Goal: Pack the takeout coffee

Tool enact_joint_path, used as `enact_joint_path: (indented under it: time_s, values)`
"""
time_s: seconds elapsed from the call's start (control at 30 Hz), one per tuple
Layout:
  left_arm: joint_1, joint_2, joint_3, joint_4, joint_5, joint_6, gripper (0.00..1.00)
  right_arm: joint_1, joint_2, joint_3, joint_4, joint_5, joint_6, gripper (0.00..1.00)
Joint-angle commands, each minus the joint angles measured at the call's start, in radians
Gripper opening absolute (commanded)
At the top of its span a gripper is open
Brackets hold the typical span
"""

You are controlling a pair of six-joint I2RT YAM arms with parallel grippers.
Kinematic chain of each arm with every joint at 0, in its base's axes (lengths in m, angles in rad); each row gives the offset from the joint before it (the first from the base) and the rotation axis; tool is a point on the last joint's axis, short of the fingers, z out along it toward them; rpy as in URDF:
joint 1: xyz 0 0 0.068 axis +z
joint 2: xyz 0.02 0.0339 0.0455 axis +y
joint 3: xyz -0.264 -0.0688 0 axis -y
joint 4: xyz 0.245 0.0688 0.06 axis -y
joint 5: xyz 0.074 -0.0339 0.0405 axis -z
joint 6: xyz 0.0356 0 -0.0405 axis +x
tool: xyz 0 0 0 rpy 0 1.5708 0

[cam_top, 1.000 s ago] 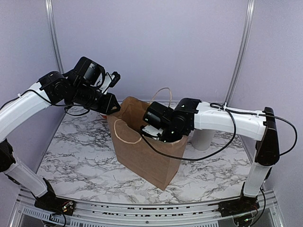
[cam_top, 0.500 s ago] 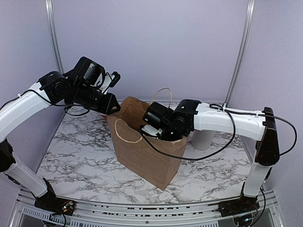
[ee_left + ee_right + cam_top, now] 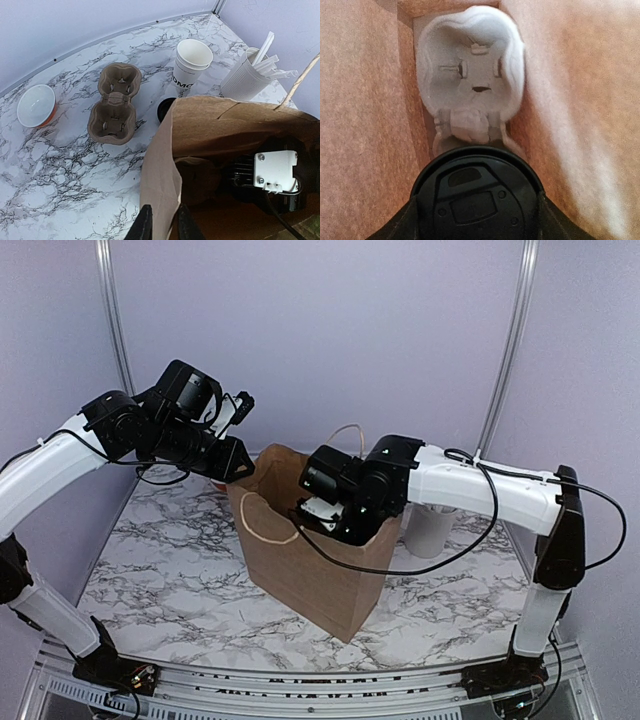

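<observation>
The left gripper point(image 3: 163, 227) pinches the rim of the paper bag point(image 3: 310, 560) to hold it open, at the bag's left end; the right gripper point(image 3: 476, 220) squeezes the takeout coffee point(image 3: 476, 192) inside the bag, over a cup tray point(image 3: 470, 90) it can sit in.

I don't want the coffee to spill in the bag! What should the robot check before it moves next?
1. Left pincer pinching the paper bag rim, mouth open: ok.
2. Right pincer gripping the takeout coffee: ok.
3. Black lid on the cup: ok. Sealed tight: cannot tell.
4. Carrier at the bag's bottom, slot empty: ok.
5. Cup right above that slot: cannot tell.
6. Cup upright: cannot tell.
</observation>
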Motion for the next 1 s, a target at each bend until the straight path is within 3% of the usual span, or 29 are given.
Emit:
enact_joint_path:
  time_s: [0.0,0.57,0.97]
  values:
    - [0.006,-0.003,0.01,-0.017,0.008,0.006,0.18,0.009,0.012,0.08,-0.07,0.031,0.014,0.63]
    - [0.006,0.005,0.016,-0.019,0.011,0.007,0.18,0.013,0.002,0.186,-0.123,0.054,0.023,0.81]
    - [0.006,0.004,0.012,-0.019,0.016,0.009,0.18,0.013,-0.012,0.24,-0.114,0.045,0.035,0.87]
